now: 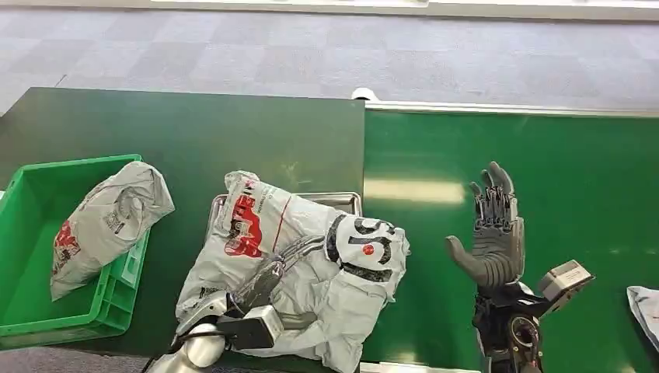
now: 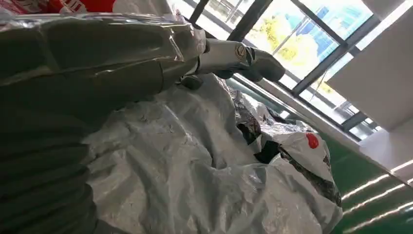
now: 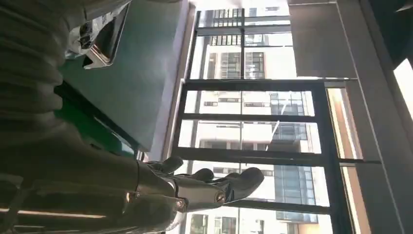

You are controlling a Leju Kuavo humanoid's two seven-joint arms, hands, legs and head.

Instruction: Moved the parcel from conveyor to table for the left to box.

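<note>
Crinkled grey plastic parcel (image 1: 311,272) on metal tray (image 1: 342,199)

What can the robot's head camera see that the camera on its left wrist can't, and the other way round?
Only the head view takes in the green crate with a parcel in it, the metal tray, the green conveyor belt and the right hand raised with fingers apart, holding nothing. The left wrist view looks up to windows with daylight behind them. Both share the big grey parcel with its red and black print, and the left hand resting on top of it.
</note>
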